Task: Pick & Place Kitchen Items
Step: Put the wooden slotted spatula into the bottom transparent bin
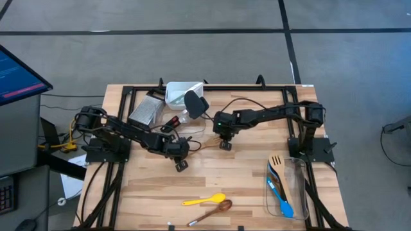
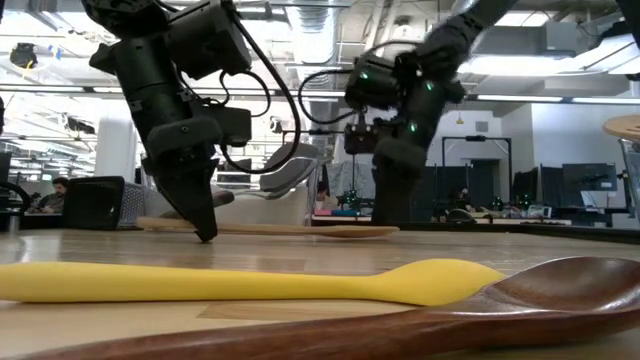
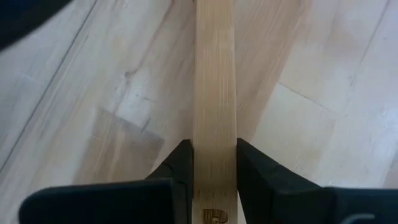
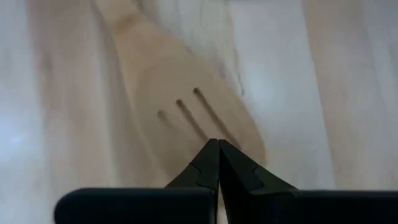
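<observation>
A wooden slotted turner [image 1: 204, 146] is between my two arms. Its long handle [image 2: 260, 229] runs toward the table's left and its slotted head [image 4: 193, 118] toward the right. My left gripper [image 1: 182, 164] stands over the handle and is shut on it [image 3: 214, 180]. My right gripper [image 1: 226, 144] hangs shut with its fingertips [image 4: 217, 146] right over the slotted head. My left gripper pinches the turner's flat handle [image 3: 214, 124] by its two long edges, one finger [image 3: 181, 165] on each side. The fingers slant down from above and lie across the handle. The turner's handle is held off the table. My right gripper points down at the slotted head; I cannot tell whether it touches.
A yellow spoon [image 1: 204, 200] and a dark wooden spoon [image 1: 212, 212] lie near the front edge. A clear tub [image 1: 302, 192] at the right holds a wooden turner and blue utensils. A grater [image 1: 144, 110], a white container [image 1: 182, 93] and a black utensil [image 1: 196, 102] sit at the far side.
</observation>
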